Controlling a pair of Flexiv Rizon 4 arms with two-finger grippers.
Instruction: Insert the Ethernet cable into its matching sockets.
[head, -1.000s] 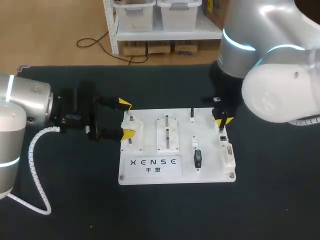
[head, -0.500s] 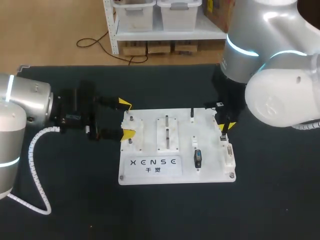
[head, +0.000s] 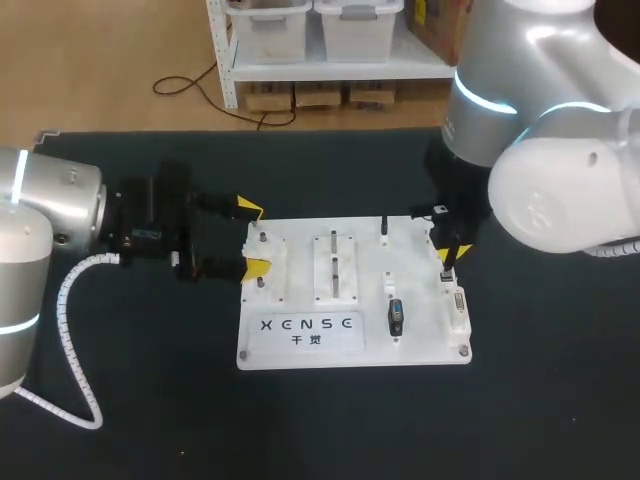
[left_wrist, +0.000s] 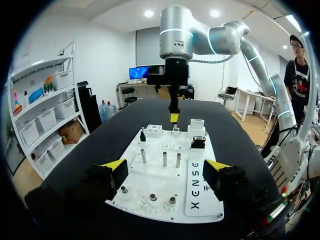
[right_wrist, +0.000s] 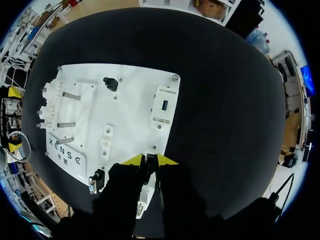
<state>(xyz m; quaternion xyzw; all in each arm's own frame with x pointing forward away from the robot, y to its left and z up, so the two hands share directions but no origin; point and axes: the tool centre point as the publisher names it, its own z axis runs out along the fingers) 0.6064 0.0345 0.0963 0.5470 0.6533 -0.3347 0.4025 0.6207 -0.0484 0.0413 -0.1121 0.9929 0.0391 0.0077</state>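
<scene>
Right of centre in the head view, my right gripper (head: 447, 252) points straight down with its yellow tips nearly together. They are clamped from both sides on a small dark plug (right_wrist: 150, 161), which I take for the Ethernet connector; no trailing cable shows. It sits at the right edge of the white rectangular plastic board (head: 420, 345), over a small socket block (head: 446, 276) just above the grey multi-pin connector (head: 458, 305) in the frame. Whether the plug is seated I cannot tell, because my fingers hide the joint. At centre left, my left gripper (head: 250, 238) is spread wide and holds nothing, its tips flanking the board's left end. I judge the insertion close to done, with the final press and the release left, plus any second socket.
</scene>
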